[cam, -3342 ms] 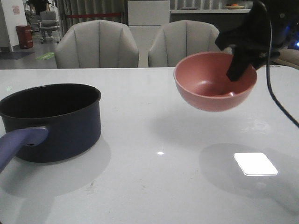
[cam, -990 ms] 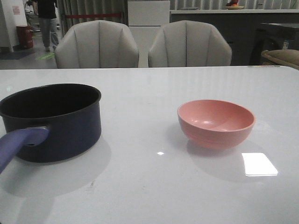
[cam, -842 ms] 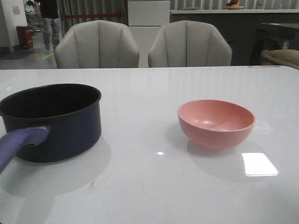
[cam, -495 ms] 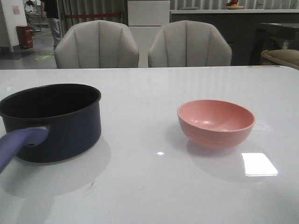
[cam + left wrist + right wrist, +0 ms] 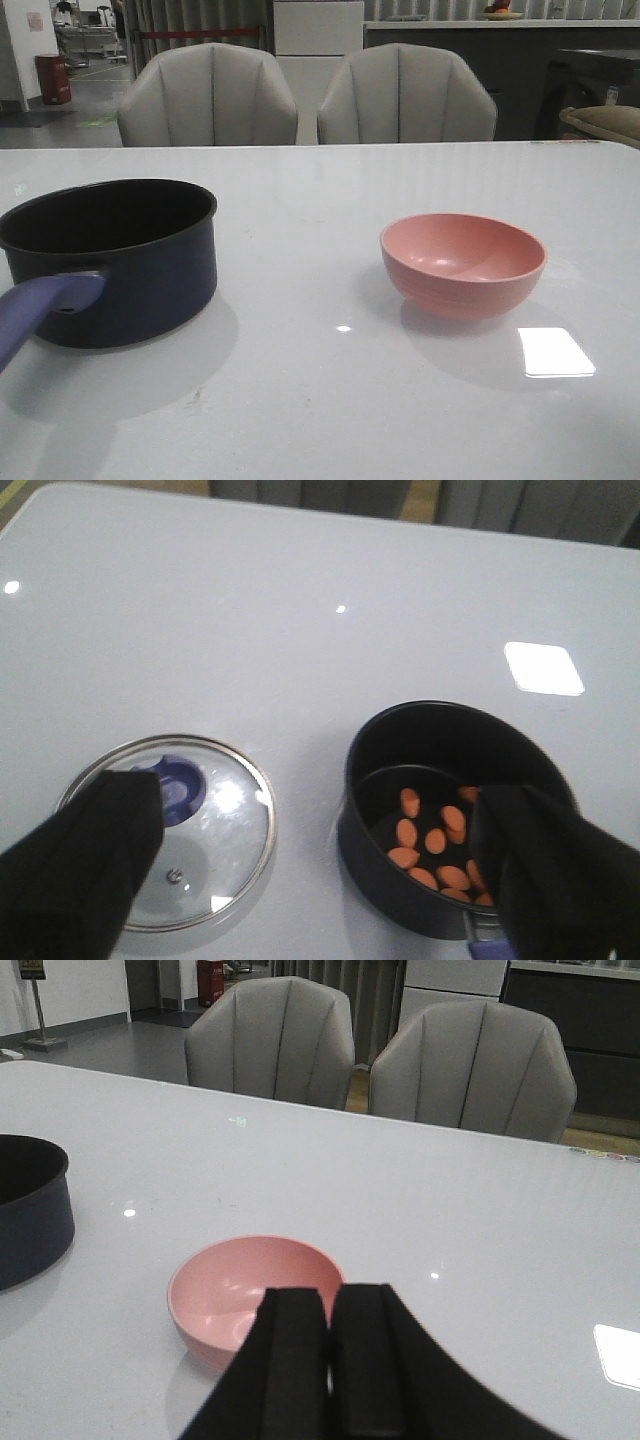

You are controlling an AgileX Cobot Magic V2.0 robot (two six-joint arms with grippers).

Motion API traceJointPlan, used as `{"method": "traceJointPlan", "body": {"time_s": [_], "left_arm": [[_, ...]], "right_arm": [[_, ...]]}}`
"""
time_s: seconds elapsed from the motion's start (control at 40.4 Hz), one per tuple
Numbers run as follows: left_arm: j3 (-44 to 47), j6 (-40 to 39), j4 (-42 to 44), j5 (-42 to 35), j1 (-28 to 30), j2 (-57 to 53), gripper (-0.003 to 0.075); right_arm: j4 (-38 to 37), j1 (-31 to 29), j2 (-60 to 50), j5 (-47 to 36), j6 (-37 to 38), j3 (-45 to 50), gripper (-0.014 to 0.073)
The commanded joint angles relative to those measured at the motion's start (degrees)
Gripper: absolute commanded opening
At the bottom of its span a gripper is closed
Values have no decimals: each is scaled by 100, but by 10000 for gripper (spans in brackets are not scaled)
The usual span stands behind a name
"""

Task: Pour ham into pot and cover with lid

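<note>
Now my right gripper (image 5: pixel 328 1360), fingers slightly apart, has set down the pink bowl (image 5: pixel 463 263), so my wide-open left gripper (image 5: pixel 320 870) takes the lid (image 5: pixel 170 845) next.

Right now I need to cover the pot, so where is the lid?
The lid shows only in the left wrist view, lying flat on the white table beside the pot, knob up, apart from it.

Two grey padded chairs (image 5: pixel 305 95) stand behind the glossy white table (image 5: pixel 330 400), a red bin (image 5: pixel 52 78) beyond.
</note>
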Motion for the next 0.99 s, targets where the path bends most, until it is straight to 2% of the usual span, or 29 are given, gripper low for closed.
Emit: {"method": "traceJointPlan", "body": {"time_s": [0.0, 0.322, 0.421, 0.52, 0.668, 0.817, 0.965], "left_arm": [[-555, -101, -91, 14, 329, 642, 654], [-1747, 36, -115, 1249, 964, 2812, 653], [-2158, 449, -291, 1730, 1058, 3418, 653], [-2630, 530, -323, 2191, 1180, 4040, 653], [-3166, 530, -714, 2308, 1314, 4592, 637], [-3653, 631, -626, 2513, 1314, 5072, 634], [-4170, 736, -489, 3074, 1314, 5689, 634]], "right_arm": [[32, 9, 29, -475, -22, -153, 162], [32, 9, 29, -475, -22, -154, 160], [32, 9, 29, -475, -22, -154, 160], [32, 9, 29, -475, -22, -154, 160], [32, 9, 29, -475, -22, -154, 160], [32, 9, 29, -475, -22, -154, 160], [32, 9, 29, -475, -22, -154, 160]]}}
